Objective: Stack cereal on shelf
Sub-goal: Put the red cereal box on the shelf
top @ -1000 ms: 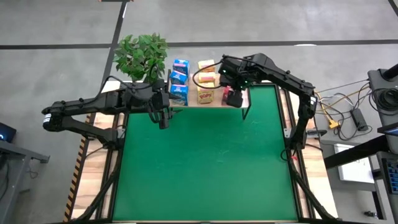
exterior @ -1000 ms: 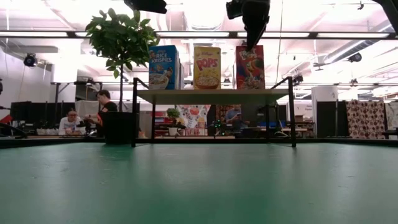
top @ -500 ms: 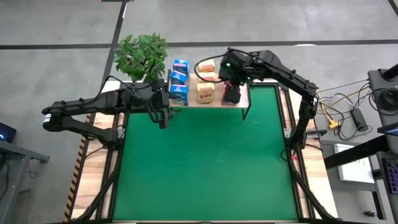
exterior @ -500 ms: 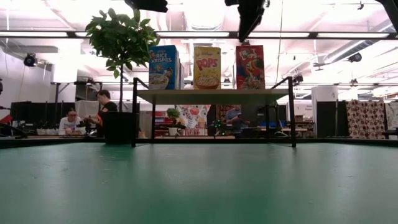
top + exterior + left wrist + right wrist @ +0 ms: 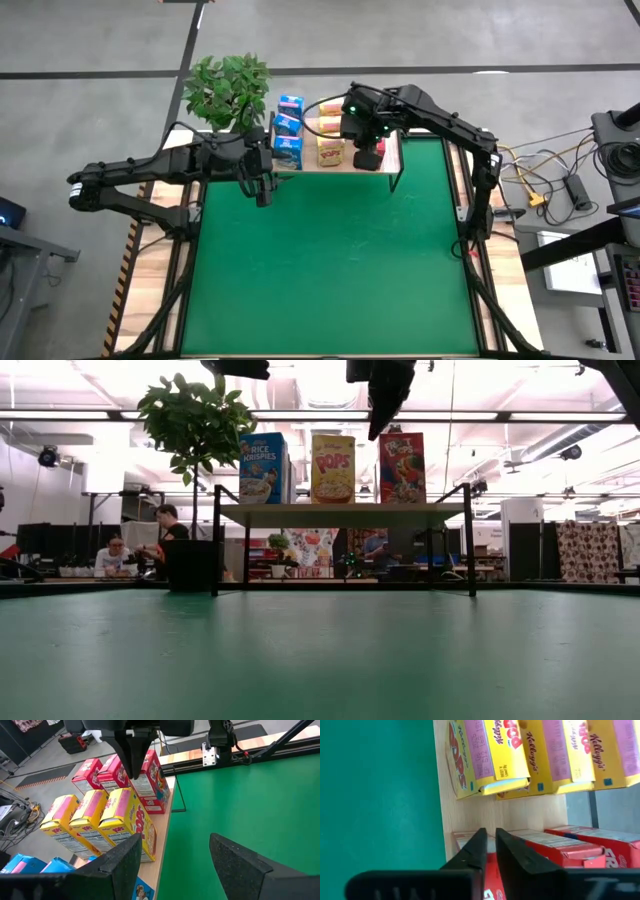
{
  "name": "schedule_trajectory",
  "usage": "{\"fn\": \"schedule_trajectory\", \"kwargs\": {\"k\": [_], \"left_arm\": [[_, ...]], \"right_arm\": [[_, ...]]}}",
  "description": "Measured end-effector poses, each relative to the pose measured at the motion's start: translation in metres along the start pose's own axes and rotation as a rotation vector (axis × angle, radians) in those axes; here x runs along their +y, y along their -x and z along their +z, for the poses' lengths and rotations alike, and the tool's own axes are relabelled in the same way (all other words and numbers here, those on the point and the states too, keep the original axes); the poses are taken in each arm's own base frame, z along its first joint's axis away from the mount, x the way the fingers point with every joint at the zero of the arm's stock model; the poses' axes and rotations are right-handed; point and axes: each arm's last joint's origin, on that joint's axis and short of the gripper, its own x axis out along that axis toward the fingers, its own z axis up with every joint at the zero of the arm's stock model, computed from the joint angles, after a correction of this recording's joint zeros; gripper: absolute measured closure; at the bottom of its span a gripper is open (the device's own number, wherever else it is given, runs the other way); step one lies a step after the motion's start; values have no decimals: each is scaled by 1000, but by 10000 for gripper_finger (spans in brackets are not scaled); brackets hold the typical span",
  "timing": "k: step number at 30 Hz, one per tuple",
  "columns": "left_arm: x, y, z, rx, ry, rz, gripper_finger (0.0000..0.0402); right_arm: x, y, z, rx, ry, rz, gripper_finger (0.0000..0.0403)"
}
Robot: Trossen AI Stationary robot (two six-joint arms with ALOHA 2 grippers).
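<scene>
Mat [image 5: 330, 260]: bare.
L gripper [image 5: 262, 188]: fingers apart, empty, parked just off shelf [image 5: 352, 165] front, prob. waiting.
R gripper [image 5: 134, 762]: fingers together, holding nothing, above red boxes [image 5: 120, 772].
Shelf: blue [image 5: 288, 130], yellow [image 5: 331, 135], red rows; stacking looks complete.

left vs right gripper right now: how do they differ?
Jaws: the left gripper stands open; the right gripper is shut, its fingers almost touching.
Place: the left gripper hangs over the green mat in front of the blue boxes; the right gripper is above the shelf, over the red boxes.
Shared: neither holds a box.
</scene>
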Motion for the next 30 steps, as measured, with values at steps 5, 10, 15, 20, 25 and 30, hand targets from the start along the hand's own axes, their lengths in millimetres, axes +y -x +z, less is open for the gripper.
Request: {"fn": "schedule_trajectory", "kwargs": {"k": [5,10,15,20,25,30], "left_arm": [[0,0,0,0,0,0,185],[0,0,0,3,-1,-1,185],[0,0,0,5,-1,-1,185],[0,0,-1,6,-1,-2,185],[0,0,-1,6,-1,-2,185],[0,0,-1,6,-1,-2,185]], "right_arm": [[0,-1,0,7,2,2,393],[0,-1,-1,12,2,3,394],[1,-1,-2,27,2,2,394],[1,0,-3,32,-5,3,394],[1,0,-3,32,-4,3,394],[4,5,-3,19,4,3,394]]}}
